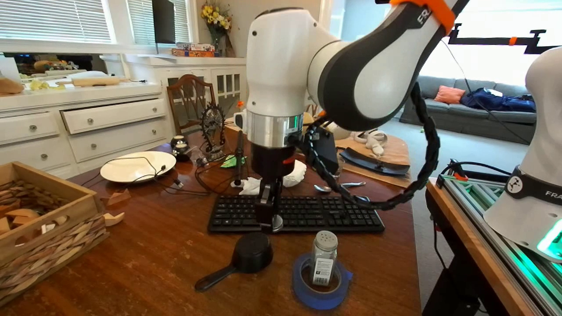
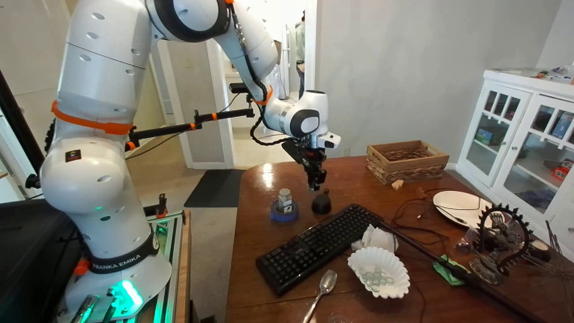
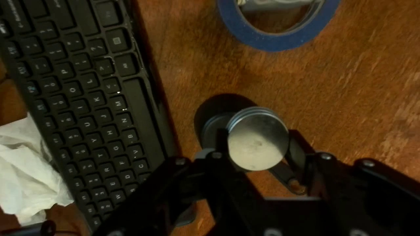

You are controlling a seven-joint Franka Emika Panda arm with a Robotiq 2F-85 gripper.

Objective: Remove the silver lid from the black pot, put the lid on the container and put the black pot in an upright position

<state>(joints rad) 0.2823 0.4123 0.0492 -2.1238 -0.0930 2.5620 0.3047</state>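
My gripper [image 1: 268, 219] is shut on the silver lid [image 3: 257, 144], gripping it by its sides. The lid also shows at the fingertips in an exterior view [image 1: 277, 223]. In the wrist view the gripper [image 3: 258, 140] holds it above the black pot [image 3: 213, 106] and partly covers the pot. The black pot [image 1: 253, 253] sits on the table, seemingly bottom up, its handle pointing away from the keyboard. It also shows below the gripper in an exterior view [image 2: 321, 204]. A glass jar with a perforated top [image 2: 285, 200], likely the container [image 1: 324, 261], stands beside the pot.
A blue tape roll [image 1: 303, 292] surrounds the jar's base. A black keyboard [image 1: 325, 215] lies close to the pot. A woven basket [image 2: 403, 163], a white plate [image 1: 138, 166], cables, a spoon [image 2: 328, 282] and a white fluted bowl [image 2: 399, 269] are on the table.
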